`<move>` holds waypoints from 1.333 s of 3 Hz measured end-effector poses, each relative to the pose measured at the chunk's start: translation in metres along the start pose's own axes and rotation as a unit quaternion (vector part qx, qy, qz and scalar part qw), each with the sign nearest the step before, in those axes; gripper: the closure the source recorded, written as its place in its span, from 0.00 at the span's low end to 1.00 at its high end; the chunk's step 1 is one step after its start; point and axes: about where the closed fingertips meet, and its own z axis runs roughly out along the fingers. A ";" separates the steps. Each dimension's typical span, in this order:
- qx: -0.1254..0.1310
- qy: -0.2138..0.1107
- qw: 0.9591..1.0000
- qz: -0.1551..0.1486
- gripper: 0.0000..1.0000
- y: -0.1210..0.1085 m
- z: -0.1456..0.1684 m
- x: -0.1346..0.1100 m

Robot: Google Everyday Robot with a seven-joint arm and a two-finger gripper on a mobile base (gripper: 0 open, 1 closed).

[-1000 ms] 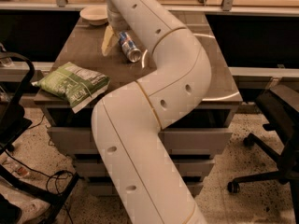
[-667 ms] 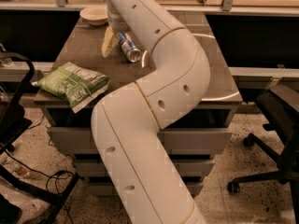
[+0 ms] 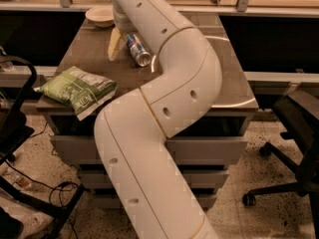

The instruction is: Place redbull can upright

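- Blue and silver, the redbull can (image 3: 135,48) is not upright: it leans over, with 1 silver end facing down and toward the camera. It is at the far part of the grey worktop (image 3: 84,54).
- The end effector (image 3: 122,43) is over the far part of the worktop, right at the can's left side. The white arm (image 3: 169,98) hides much of it, so I cannot tell whether it is clamped on the can or apart from it.
- I also cannot tell whether the can rests on the worktop or hangs just above it.
- My judgement is that the step in hand is grasping the can. The can is reached but not yet standing, so the task is partly done at best.
- The next move calls for making sure the gripper is closed on the can, then turning the wrist until the can's long axis is vertical. Its base should then be set flat on bare worktop before any release.
- 2 other things share the surface. A white bowl (image 3: 101,16) is near, behind the can, and a green snack bag (image 3: 77,89) lies well apart at the front left edge. The spot in front of the can looks free for setting it down.
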 end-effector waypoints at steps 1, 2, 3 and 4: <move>0.000 0.002 1.000 -0.001 0.00 0.002 0.000 0.000; 0.001 0.007 1.000 0.008 0.00 0.001 0.003 0.002; 0.003 0.009 1.000 0.015 0.00 0.002 0.004 0.002; 0.004 0.010 1.000 0.015 0.00 0.003 0.004 0.002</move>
